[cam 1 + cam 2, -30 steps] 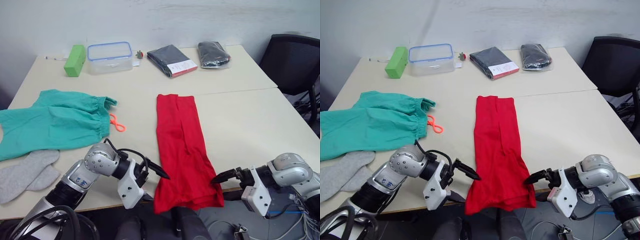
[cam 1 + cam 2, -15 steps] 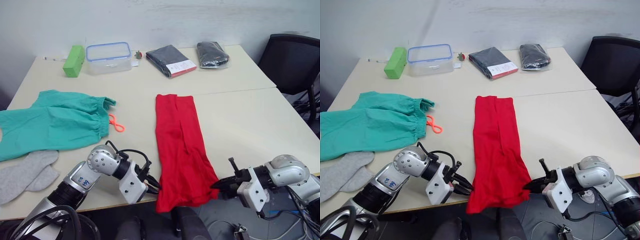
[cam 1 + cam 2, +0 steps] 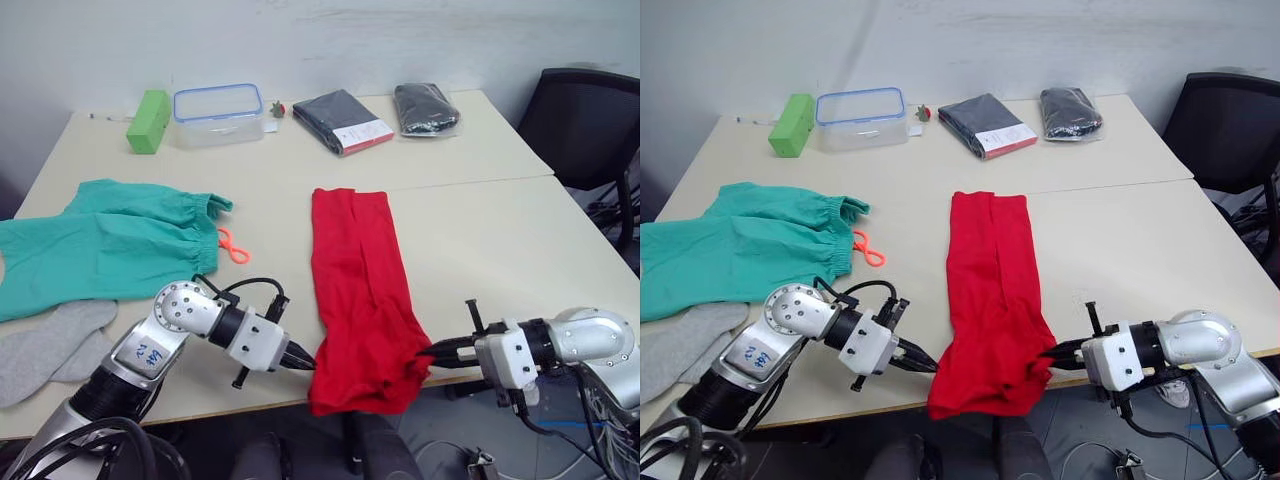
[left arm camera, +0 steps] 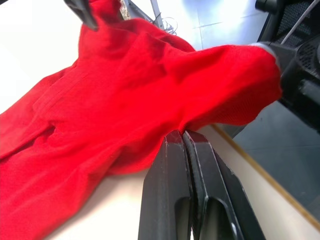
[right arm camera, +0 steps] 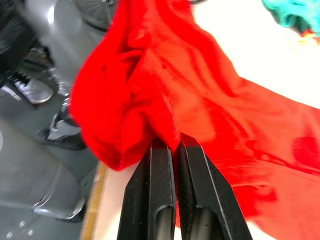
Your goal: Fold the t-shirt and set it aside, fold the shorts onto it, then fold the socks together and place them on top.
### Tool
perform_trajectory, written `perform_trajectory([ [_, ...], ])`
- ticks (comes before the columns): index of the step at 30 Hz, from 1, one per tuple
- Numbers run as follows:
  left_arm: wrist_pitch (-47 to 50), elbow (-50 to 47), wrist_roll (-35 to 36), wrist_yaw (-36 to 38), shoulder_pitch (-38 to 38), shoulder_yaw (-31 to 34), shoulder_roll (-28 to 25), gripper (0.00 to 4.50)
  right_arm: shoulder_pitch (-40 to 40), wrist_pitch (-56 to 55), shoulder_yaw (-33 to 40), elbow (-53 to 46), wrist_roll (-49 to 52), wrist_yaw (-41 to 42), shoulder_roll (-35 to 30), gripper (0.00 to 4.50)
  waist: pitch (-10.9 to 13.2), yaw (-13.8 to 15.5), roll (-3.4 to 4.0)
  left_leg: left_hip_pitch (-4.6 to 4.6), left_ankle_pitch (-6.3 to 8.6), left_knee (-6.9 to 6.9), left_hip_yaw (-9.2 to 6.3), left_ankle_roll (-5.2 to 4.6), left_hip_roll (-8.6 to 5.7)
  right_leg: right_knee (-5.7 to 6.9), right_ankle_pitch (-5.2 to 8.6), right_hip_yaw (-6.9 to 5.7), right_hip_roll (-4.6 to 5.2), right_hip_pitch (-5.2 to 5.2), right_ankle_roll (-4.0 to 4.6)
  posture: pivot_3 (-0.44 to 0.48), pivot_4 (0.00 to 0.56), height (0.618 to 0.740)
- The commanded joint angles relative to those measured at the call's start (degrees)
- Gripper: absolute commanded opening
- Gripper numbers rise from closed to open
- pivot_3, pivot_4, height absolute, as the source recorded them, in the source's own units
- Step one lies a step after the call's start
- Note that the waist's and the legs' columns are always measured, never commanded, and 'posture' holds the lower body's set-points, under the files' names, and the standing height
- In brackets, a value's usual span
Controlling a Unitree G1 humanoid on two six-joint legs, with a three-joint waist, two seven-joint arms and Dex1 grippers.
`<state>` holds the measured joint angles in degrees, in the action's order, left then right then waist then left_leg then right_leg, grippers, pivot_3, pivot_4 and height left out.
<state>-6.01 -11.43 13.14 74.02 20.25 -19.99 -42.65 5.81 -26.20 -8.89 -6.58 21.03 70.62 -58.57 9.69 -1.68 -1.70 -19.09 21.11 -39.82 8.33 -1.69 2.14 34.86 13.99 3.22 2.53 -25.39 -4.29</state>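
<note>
The red t-shirt (image 3: 355, 270) lies folded into a long strip in the middle of the table, its near end bunched at the table's front edge. My left gripper (image 3: 308, 365) is shut on the near left corner of the t-shirt, seen close in the left wrist view (image 4: 184, 136). On the other side, my right gripper (image 3: 428, 352) is shut on the near right corner (image 5: 172, 142). The teal-green shorts (image 3: 110, 245) lie flat at the left. The grey socks (image 3: 55, 345) rest just in front of the shorts.
Along the back stand a green box (image 3: 148, 120), a clear lidded container (image 3: 218, 113) and two dark packaged garments (image 3: 343, 120) (image 3: 426, 106). An orange drawstring (image 3: 234, 246) pokes out of the shorts. A black chair (image 3: 585, 120) stands at the right.
Both grippers moved in to the t-shirt's near end and shut on its corners. The near hem has bunched up between them.
</note>
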Motion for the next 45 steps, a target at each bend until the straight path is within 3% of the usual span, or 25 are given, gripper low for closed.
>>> perform_trajectory([
  [1, -0.14, -2.04, 0.39, -0.38, -0.41, 1.59, 0.03, 0.01, 0.76, 2.26, 2.41, -2.08, 1.04, -0.44, 1.16, 0.0, 0.0, 0.02, 0.0, 0.0, 0.0, 0.0, 0.0, 0.0, 0.0, 0.0, 0.0, -0.01, -0.02, 0.0, 0.0, 0.0, 0.15, 0.74],
  [17, 4.54, -6.1, 1.53, -1.63, -4.74, 4.44, -1.04, 0.01, -3.73, 13.15, 8.95, -11.3, 4.23, 0.82, 0.79, 0.0, 0.0, 0.08, 0.0, -0.05, 0.04, 0.06, -0.01, 0.02, -0.02, -0.1, -0.01, -0.33, -0.03, -0.03, -0.02, 0.0, 0.15, 0.74],
  [26, 6.76, -14.81, 6.1, 3.29, -13.36, 6.82, -8.65, 0.01, -12.49, 17.99, 13.43, -20.81, 8.78, 6.7, -2.74, 0.0, 0.01, 0.08, 0.01, -0.06, 0.07, 0.35, -0.04, 0.09, 0.01, -0.36, 0.01, -0.4, -0.04, -0.07, 0.01, 0.0, 0.15, 0.74],
  [32, 9.17, -14.66, 7.41, 0.44, -15.3, 8.68, -7.25, 0.01, -11.42, 22.89, 14.81, -22.42, 10.55, 3.6, -1.24, 0.0, 0.01, 0.08, 0.0, -0.06, 0.08, 0.35, -0.03, 0.08, -0.01, -0.4, 0.0, -0.39, -0.03, -0.06, 0.0, 0.0, 0.15, 0.74],
  [35, 12.46, -9.78, 8.9, -2.3, -12.35, 10.68, -4.66, 0.01, -7.17, 29.4, 15.78, -20.85, 13.79, 0.26, -0.91, 0.0, 0.02, 0.04, 0.0, -0.05, 0.07, 0.35, -0.03, 0.08, -0.01, -0.39, 0.0, -0.38, -0.04, -0.06, -0.01, 0.0, 0.15, 0.74],
  [45, 35.32, 14.01, 13.17, -20.28, 14.5, 16.8, 11.82, 0.01, 17.97, 47.53, 14.23, -0.29, 13.13, -13.28, 8.39, 0.0, 0.04, 0.08, -0.05, -0.18, -0.09, 0.4, -0.09, -0.02, -0.31, -0.42, -0.27, -0.45, -0.12, -0.09, -0.4, 0.0, 0.15, 0.74],
])
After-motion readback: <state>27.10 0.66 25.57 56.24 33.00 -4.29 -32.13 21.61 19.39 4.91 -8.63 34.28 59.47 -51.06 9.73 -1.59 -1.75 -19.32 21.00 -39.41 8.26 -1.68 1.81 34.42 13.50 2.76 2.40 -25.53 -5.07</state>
